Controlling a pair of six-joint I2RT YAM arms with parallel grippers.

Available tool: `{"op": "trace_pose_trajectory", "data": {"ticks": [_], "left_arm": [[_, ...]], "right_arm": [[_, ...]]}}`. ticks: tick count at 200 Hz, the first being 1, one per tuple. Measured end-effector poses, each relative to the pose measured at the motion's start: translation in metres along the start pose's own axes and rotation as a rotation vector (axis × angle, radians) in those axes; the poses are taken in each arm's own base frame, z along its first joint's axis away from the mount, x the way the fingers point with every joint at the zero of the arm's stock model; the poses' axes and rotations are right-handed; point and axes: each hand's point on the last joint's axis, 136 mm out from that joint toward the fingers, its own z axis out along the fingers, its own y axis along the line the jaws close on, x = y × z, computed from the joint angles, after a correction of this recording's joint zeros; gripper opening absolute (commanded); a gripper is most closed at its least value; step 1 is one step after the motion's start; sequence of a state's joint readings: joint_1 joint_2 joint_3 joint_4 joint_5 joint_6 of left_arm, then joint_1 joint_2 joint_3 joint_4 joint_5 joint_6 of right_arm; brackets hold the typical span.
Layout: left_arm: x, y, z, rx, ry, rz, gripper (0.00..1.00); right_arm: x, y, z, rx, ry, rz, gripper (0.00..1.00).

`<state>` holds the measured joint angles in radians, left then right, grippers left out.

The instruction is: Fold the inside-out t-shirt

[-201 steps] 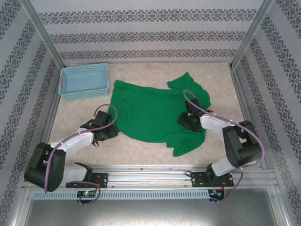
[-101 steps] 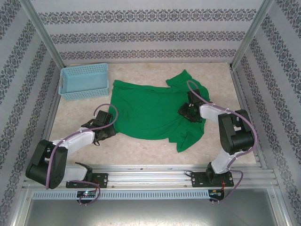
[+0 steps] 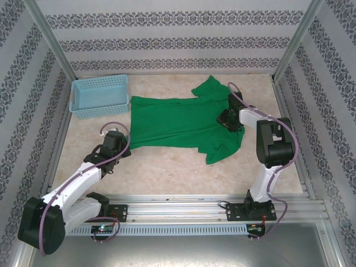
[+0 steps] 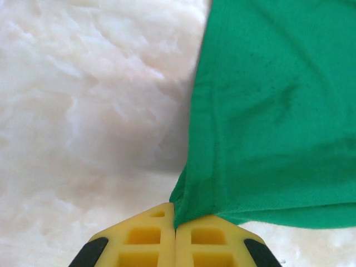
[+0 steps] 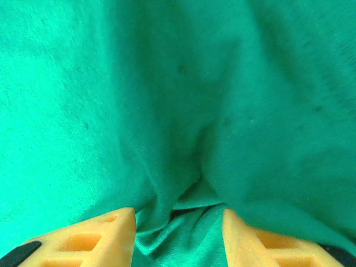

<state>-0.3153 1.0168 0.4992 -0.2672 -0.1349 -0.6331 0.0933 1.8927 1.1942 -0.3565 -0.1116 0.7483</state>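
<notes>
Inside-out t-shirt is lying spread across the middle and right of the desk, plain bright green, no print. One short sleeve is pointing toward the far wall and another flap is trailing toward the near edge on the right side. The cloth is reading as soft knit: matte, faintly fuzzy, with a stitched hem showing along the left edge in the left wrist view. Body is lying mostly flat, though the right side is rumpled. The left end effector is pinching the near-left hem corner, its yellow fingers closed together on the cloth. The right end effector is sitting on the right side of the shirt, fingers apart with a ridge of cloth bunching between them; cannot tell whether it is actually clamping that ridge. Judging the step as spreading and squaring the garment, no fold made yet. The next move is likely calling for even tension between both holds, smoothing the rumpled right side, then carrying one edge over. Light blue mesh basket, rigid plastic, is standing at the far left, just beside the shirt's left edge. Desk surface is pale, marbled and smooth.
</notes>
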Motion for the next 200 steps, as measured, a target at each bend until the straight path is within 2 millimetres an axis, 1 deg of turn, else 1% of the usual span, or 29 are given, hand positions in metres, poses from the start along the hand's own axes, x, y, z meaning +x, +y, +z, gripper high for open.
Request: {"op": "trace_pose_trajectory", "data": {"ticks": [8,10,17,27,36,37,39,42,47,49,52,58,64,70,71,73,80,85,86,87,90,92,97,101,109,118,135,168,200], "left_arm": [[0.004,0.000,0.004,-0.002,0.022,0.006,0.00],[0.007,0.000,0.006,-0.001,0.036,0.010,0.00],[0.010,-0.001,0.009,0.000,0.052,0.013,0.00],[0.017,-0.003,0.014,0.006,0.084,0.020,0.00],[0.023,-0.004,0.018,0.011,0.114,0.023,0.00],[0.023,-0.004,0.018,0.011,0.114,0.023,0.00],[0.025,-0.004,0.019,0.011,0.120,0.023,0.00],[0.026,-0.004,0.020,0.012,0.126,0.024,0.00],[0.027,-0.005,0.021,0.014,0.133,0.024,0.00],[0.028,-0.005,0.022,0.017,0.137,0.024,0.00],[0.028,-0.005,0.022,0.018,0.139,0.024,0.00],[0.029,-0.006,0.022,0.023,0.141,0.024,0.00],[0.028,-0.007,0.022,0.025,0.139,0.024,0.00],[0.027,-0.008,0.022,0.029,0.133,0.023,0.00],[0.027,-0.008,0.022,0.030,0.132,0.023,0.00],[0.027,-0.008,0.022,0.030,0.131,0.023,0.00],[0.025,-0.009,0.022,0.034,0.126,0.025,0.00],[0.025,-0.010,0.022,0.036,0.125,0.026,0.00],[0.025,-0.010,0.022,0.036,0.124,0.026,0.00],[0.025,-0.010,0.022,0.037,0.123,0.027,0.00],[0.025,-0.010,0.022,0.037,0.122,0.028,0.00],[0.025,-0.011,0.022,0.039,0.122,0.028,0.00],[0.024,-0.011,0.022,0.039,0.121,0.030,0.00],[0.024,-0.011,0.022,0.040,0.120,0.031,0.00],[0.024,-0.011,0.022,0.040,0.118,0.031,0.00],[0.024,-0.011,0.022,0.040,0.117,0.031,0.00],[0.023,-0.011,0.021,0.042,0.114,0.030,0.00],[0.022,-0.012,0.021,0.044,0.112,0.030,0.00],[0.021,-0.012,0.020,0.048,0.106,0.029,0.00]], "right_arm": [[-0.004,0.000,-0.004,0.006,-0.011,-0.016,0.50],[-0.005,0.000,-0.008,0.010,-0.020,-0.025,0.51],[-0.005,-0.002,-0.013,0.022,-0.025,-0.041,0.52],[-0.002,-0.001,-0.030,0.036,-0.052,-0.080,0.55],[0.008,0.003,-0.052,0.033,-0.081,-0.121,0.55],[0.008,0.003,-0.052,0.033,-0.081,-0.121,0.55],[0.011,0.004,-0.060,0.029,-0.095,-0.136,0.55],[0.015,0.004,-0.064,0.028,-0.097,-0.146,0.55],[0.026,0.008,-0.080,0.011,-0.115,-0.178,0.55],[0.028,0.008,-0.083,0.008,-0.117,-0.184,0.55],[0.037,0.009,-0.093,-0.002,-0.126,-0.202,0.55],[0.051,0.010,-0.105,-0.022,-0.136,-0.231,0.55],[0.064,0.008,-0.112,-0.031,-0.135,-0.255,0.55],[0.085,0.004,-0.120,-0.041,-0.123,-0.287,0.55],[0.085,0.004,-0.120,-0.041,-0.123,-0.287,0.55],[0.091,0.003,-0.121,-0.044,-0.119,-0.295,0.55],[0.111,-0.004,-0.122,-0.039,-0.092,-0.317,0.55],[0.125,-0.013,-0.120,-0.020,-0.066,-0.329,0.55],[0.125,-0.013,-0.120,-0.020,-0.066,-0.329,0.55],[0.130,-0.016,-0.119,-0.016,-0.057,-0.333,0.55],[0.135,-0.018,-0.117,-0.011,-0.047,-0.341,0.55],[0.143,-0.024,-0.115,0.002,-0.029,-0.345,0.55],[0.150,-0.028,-0.113,0.013,-0.015,-0.350,0.55],[0.159,-0.036,-0.110,0.034,0.010,-0.355,0.55],[0.172,-0.046,-0.105,0.058,0.037,-0.357,0.54],[0.182,-0.055,-0.101,0.080,0.062,-0.357,0.54],[0.190,-0.059,-0.096,0.094,0.079,-0.344,0.54],[0.193,-0.055,-0.079,0.083,0.076,-0.279,0.54],[0.203,-0.053,-0.064,0.071,0.094,-0.241,0.54]]}}
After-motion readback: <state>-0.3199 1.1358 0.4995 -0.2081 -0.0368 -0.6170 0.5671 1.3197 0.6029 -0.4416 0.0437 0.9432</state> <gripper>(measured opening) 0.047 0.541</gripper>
